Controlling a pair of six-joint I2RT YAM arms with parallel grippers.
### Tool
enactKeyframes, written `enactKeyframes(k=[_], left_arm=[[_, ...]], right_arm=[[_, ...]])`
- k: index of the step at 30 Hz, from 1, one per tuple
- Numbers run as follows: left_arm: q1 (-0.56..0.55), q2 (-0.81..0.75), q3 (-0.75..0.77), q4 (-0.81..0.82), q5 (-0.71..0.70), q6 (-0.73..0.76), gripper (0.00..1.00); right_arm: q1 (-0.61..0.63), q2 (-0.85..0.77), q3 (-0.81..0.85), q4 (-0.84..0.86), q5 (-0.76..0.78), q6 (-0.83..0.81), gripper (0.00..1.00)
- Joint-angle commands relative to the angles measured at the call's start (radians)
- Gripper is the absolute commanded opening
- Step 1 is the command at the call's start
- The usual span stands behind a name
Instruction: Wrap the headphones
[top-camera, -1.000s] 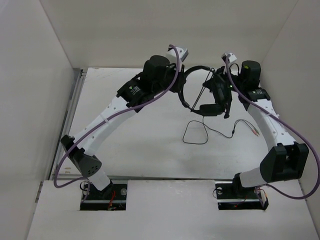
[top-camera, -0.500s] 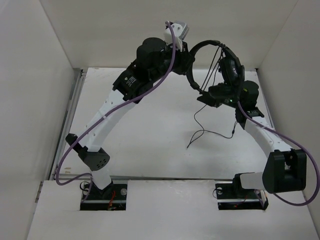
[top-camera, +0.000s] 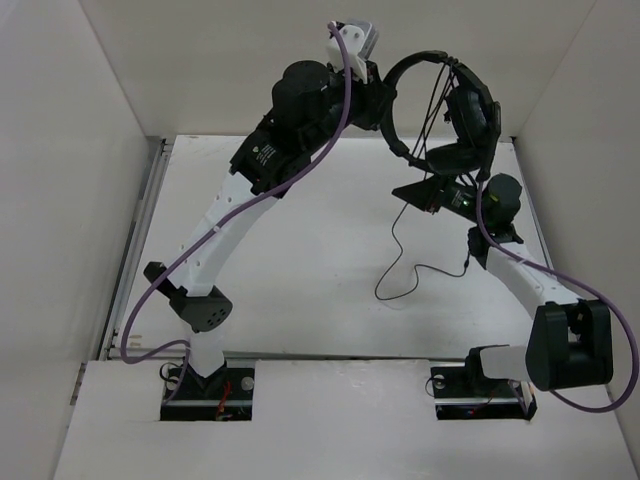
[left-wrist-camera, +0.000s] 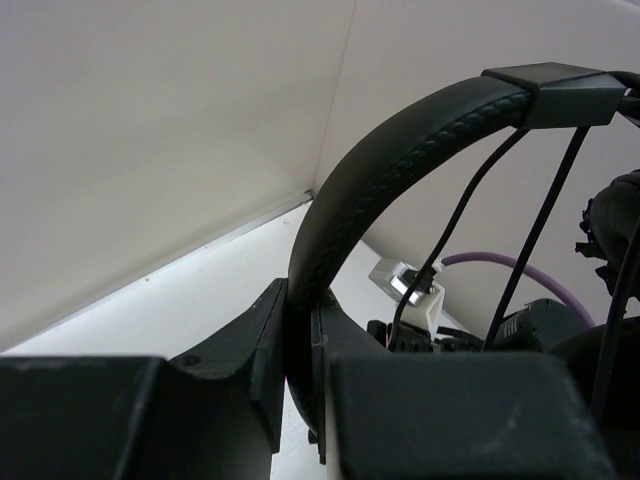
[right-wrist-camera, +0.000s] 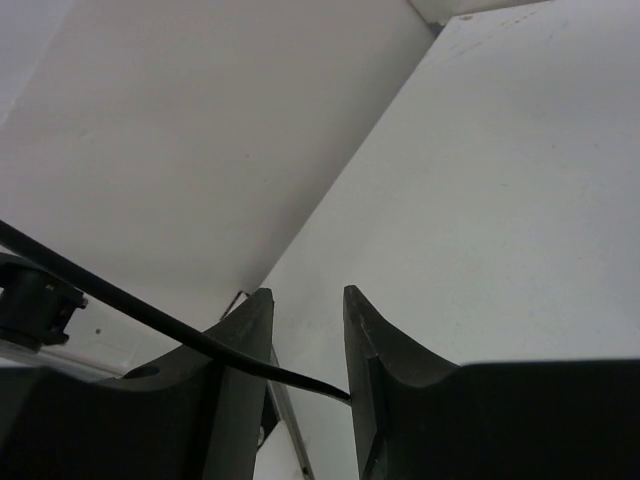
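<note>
The black headphones (top-camera: 425, 58) hang high above the white table (top-camera: 300, 250), near the back wall. My left gripper (top-camera: 383, 100) is shut on the left side of the headband; in the left wrist view the headband (left-wrist-camera: 400, 150) is pinched between the jaws of that gripper (left-wrist-camera: 300, 340). An earcup (top-camera: 472, 112) hangs at the right. My right gripper (top-camera: 415, 190) sits just below the earcups. Its jaws (right-wrist-camera: 308, 295) stand apart, with the thin black cable (right-wrist-camera: 120, 300) crossing the gap. The cable (top-camera: 398, 250) dangles to the table and loops right.
White enclosure walls stand at the left, back and right. A metal rail (top-camera: 150, 200) runs along the table's left edge. Purple arm cables (top-camera: 345, 110) trail along both arms. The right arm's elbow (top-camera: 570, 345) sits low at the right.
My left arm has risen and carried the headphones up toward the back wall. The cable has lifted off most of the table and now dangles, its loop pulled straighter.
</note>
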Motion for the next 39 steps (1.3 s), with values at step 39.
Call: enactKeyframes(k=[39], left_arm=[[0.081, 0.082, 0.133, 0.348, -0.426, 0.194, 0.00]], right_arm=[[0.383, 0.083, 0.080, 0.302, -0.018, 0.206, 0.41]])
